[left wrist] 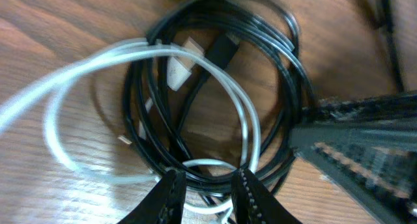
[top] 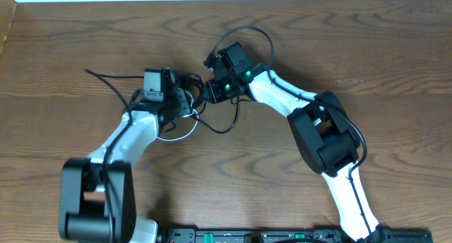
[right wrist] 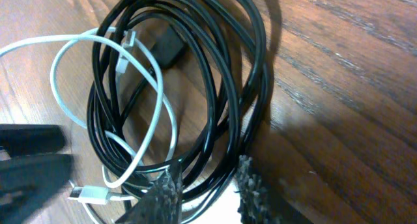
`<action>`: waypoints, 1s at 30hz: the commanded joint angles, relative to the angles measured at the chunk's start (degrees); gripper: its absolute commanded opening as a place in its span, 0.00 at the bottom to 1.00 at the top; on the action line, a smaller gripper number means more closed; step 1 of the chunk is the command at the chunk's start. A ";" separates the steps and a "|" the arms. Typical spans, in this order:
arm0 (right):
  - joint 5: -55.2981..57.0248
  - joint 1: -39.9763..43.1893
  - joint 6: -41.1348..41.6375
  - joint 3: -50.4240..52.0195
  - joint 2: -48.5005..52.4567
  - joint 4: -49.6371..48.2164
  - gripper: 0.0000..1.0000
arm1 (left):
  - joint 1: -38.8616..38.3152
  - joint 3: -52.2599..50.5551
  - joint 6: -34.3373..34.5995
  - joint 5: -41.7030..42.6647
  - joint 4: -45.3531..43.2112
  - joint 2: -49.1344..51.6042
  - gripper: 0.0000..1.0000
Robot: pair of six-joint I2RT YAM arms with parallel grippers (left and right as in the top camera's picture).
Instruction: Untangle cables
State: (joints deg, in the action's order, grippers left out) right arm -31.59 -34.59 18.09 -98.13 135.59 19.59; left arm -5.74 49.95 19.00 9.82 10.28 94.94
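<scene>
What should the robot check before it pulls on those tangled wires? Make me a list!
1. Left gripper at the tangle: not ok, its fingers are still above the cables.
2. Right gripper at the tangle: ok, the black cables pass between its fingers.
3. Both grips tight: not ok, the left gripper is still open.
4. The white cable free of the black cables: not ok, it loops through their coil.
5. White plug in sight: ok, lying on the table.

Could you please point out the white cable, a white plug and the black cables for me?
white cable [right wrist: 161,100], right wrist view, on its looped strand.
white plug [right wrist: 88,195], right wrist view, on the plug body.
black cables [right wrist: 257,87], right wrist view, on the coil's outer strands.
</scene>
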 commanded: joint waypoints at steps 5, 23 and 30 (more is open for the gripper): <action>0.39 -0.33 -1.62 0.42 2.43 0.74 0.01 | 0.13 -0.09 -1.20 1.53 -2.05 6.34 0.28; 6.58 -0.35 -3.61 0.42 2.43 1.88 0.01 | 0.20 0.37 -0.50 1.42 2.97 -2.60 0.08; 6.40 -0.33 -3.58 0.42 2.43 2.05 0.01 | 0.20 0.35 0.09 2.14 6.56 -2.14 0.09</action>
State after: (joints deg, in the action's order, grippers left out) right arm -29.58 -34.65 15.84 -98.19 135.94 20.58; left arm -5.65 49.98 18.39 12.14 15.94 92.58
